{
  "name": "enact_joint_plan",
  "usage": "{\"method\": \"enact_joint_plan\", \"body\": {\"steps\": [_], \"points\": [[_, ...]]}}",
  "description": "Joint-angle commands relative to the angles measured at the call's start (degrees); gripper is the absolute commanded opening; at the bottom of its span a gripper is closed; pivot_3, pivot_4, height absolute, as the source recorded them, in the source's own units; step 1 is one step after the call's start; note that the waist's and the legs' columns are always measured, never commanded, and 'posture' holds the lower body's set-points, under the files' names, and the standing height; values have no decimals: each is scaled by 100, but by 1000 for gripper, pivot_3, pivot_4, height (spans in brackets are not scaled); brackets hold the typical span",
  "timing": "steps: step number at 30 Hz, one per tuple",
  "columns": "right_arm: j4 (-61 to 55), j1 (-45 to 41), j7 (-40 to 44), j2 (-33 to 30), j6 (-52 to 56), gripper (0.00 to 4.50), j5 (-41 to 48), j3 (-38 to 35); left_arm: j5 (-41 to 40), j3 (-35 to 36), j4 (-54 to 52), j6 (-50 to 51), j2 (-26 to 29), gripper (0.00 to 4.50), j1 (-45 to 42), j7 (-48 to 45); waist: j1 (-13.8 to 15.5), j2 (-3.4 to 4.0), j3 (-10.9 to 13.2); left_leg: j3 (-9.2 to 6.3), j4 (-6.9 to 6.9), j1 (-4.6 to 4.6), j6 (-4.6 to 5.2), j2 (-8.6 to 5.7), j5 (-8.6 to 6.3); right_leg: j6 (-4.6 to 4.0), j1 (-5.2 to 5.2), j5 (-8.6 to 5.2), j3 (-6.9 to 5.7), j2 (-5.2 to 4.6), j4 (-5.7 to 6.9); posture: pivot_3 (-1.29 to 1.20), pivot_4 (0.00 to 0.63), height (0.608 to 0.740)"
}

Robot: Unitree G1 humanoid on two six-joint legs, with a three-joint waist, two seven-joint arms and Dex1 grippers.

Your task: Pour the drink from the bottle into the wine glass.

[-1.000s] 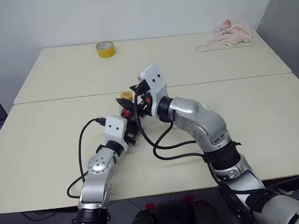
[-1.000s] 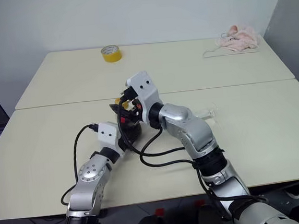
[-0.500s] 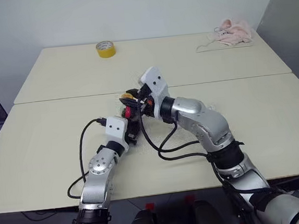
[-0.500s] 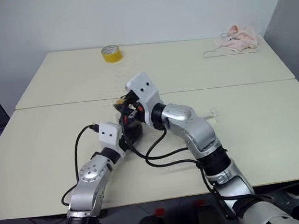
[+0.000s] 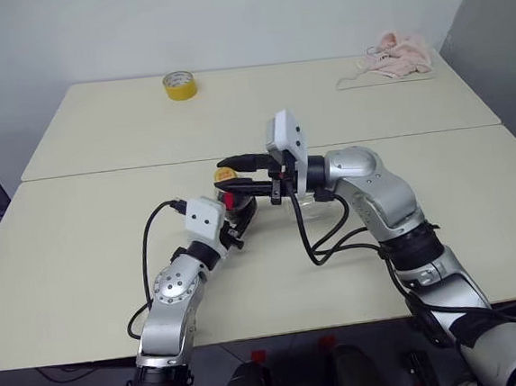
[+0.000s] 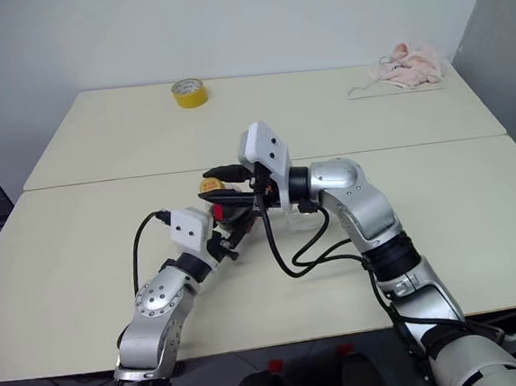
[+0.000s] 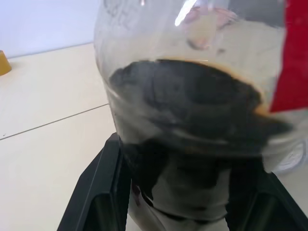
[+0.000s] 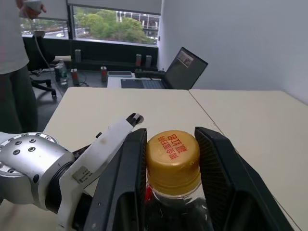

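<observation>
Table point(image 5: 92, 262) mid, far from edges: both grippers point(image 7: 178, 211) point(image 8: 168, 159) clamp bottle point(image 8: 172, 159).

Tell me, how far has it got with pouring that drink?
Early days. Done: the left gripper has hold of the bottle by its round body, dark drink inside. In hand: the right gripper has its two fingers either side of the yellow cap, which is on the bottle. Left: taking the cap off and pouring into the wine glass behind the right arm.
</observation>
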Motion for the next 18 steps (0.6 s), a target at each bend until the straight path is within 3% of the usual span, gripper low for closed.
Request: {"method": "enact_joint_plan", "body": {"steps": [1, 2, 10, 13, 18], "points": [[-292, -140, 394, 210, -134, 1224, 276, 148, -69, 159, -54, 88, 29, 2208, -11, 72, 4, 0, 0, 0, 0, 0, 0, 0, 0, 0, 0, 0, 0, 0, 0, 0, 150, 740], [-298, -124, 371, 225, -101, 1224, 289, 136, -70, 158, -57, 84, 32, 2208, -1, 76, 6, 0, 0, 1, 1, 0, 0, -1, 0, 0, 0, 0, 0, -2, 0, 0, 150, 740], [-883, 289, -1131, 569, 651, 3795, -36, -113, 36, 185, -113, 145, 11, 2208, 50, 254, 6, 0, 0, -1, 0, -1, -1, 0, 0, 0, -2, 0, 0, -2, 1, 0, 150, 740], [-1387, 538, -2179, 850, 1261, 3795, -227, -199, 132, 216, -136, 150, -17, 2208, 73, 444, 14, 0, 0, -3, 1, -1, -2, 0, 0, 0, -2, 0, 0, -2, 2, 0, 150, 740], [-1821, 866, -2976, 1097, 1909, 3795, -311, -121, 118, 261, -141, 198, -59, 2208, 74, 568, 34, 0, 0, -1, 3, -1, -2, -3, -1, 0, -2, 0, 2, -3, 1, 0, 150, 740]]}}
